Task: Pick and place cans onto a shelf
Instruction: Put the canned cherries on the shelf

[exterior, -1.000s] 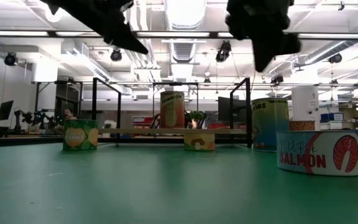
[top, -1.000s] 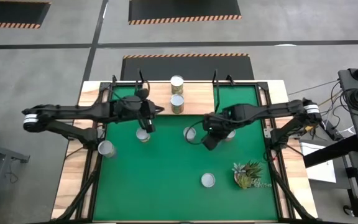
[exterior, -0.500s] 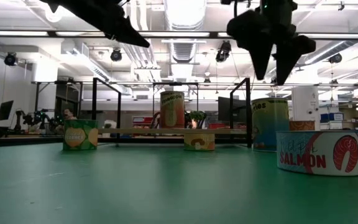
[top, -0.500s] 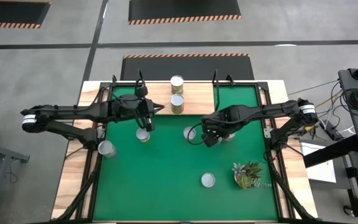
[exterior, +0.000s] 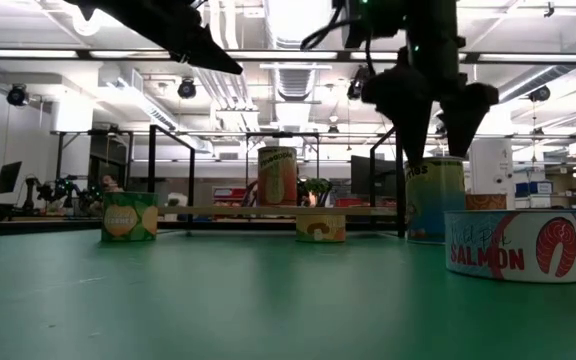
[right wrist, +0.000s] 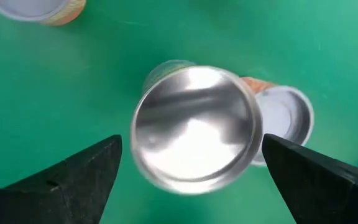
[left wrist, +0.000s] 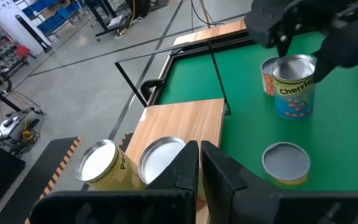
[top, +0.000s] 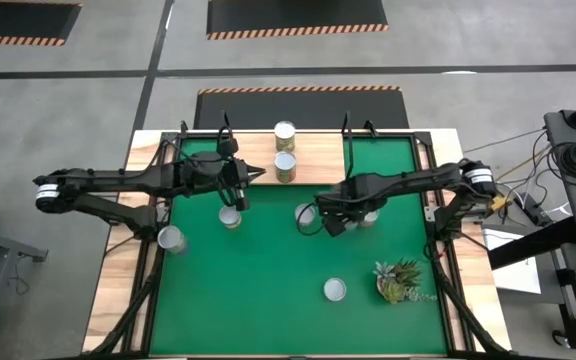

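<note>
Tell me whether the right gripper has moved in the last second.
Yes. In the high view the right gripper has shifted toward the can beside it, jaws open.

so two tall cans [top: 285, 132] stand upright on the light-wood shelf [top: 318, 150] at the mat's far edge, the rest are scattered upright on the green: a Cherries can [left wrist: 294, 86] touching a short orange one [left wrist: 266, 76], plus a flat salmon tin [exterior: 513, 245] near the front

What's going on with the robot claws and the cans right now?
Right claw open, straddling tall cherries can, not gripping. Left claw shut, empty, above shelf. Two cans on shelf. Short can touching target's side.
</note>
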You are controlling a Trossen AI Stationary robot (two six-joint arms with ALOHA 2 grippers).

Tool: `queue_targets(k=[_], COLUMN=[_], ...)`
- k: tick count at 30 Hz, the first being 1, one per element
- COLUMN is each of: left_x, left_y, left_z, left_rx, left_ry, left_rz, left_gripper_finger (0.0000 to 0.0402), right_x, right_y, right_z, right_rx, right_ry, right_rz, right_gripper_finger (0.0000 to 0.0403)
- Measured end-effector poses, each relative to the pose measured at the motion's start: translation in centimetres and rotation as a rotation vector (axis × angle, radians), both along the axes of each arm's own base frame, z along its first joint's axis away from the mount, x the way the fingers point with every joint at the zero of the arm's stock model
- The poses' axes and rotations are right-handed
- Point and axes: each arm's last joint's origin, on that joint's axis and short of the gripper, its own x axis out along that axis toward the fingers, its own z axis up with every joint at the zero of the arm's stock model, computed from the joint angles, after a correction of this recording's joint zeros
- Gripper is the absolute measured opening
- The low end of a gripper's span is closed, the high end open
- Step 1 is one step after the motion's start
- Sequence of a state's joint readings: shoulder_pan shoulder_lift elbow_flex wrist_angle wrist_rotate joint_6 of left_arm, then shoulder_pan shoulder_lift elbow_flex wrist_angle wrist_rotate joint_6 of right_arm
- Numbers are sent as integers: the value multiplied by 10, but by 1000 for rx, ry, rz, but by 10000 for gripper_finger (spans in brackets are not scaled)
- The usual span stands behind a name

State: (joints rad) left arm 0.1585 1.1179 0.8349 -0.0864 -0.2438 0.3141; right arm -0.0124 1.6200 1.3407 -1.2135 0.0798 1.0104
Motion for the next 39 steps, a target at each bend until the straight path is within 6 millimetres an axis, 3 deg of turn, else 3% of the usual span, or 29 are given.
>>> queue_targets(k=[7, 14, 20, 30, 34, 39], left_x=[0, 0, 0, 0, 1, 1], left_y=[0, 0, 0, 0, 0, 0], left_z=[1, 0, 0, 1, 3, 3], left_rx=[0, -4, -7, -6, -2, -1], left_ry=[-6, -7, -8, -11, -33, -40], left_rz=[0, 2, 3, 3, 3, 3], left_gripper_finger=[0, 0, 0, 0, 0, 0], right_x=[4, 4, 5, 23, 29, 38], right_y=[-14, -14, -12, 21, 11, -17], right_z=[-8, -7, -2, 64, 89, 107], right_rx=[3, 31, 60, 45, -97, -209], right_ry=[23, 15, 1, -213, -245, -248], right_rz=[27, 39, 93, 459, 591, 744], right_gripper_finger=[374, 301, 300, 309, 309, 313])
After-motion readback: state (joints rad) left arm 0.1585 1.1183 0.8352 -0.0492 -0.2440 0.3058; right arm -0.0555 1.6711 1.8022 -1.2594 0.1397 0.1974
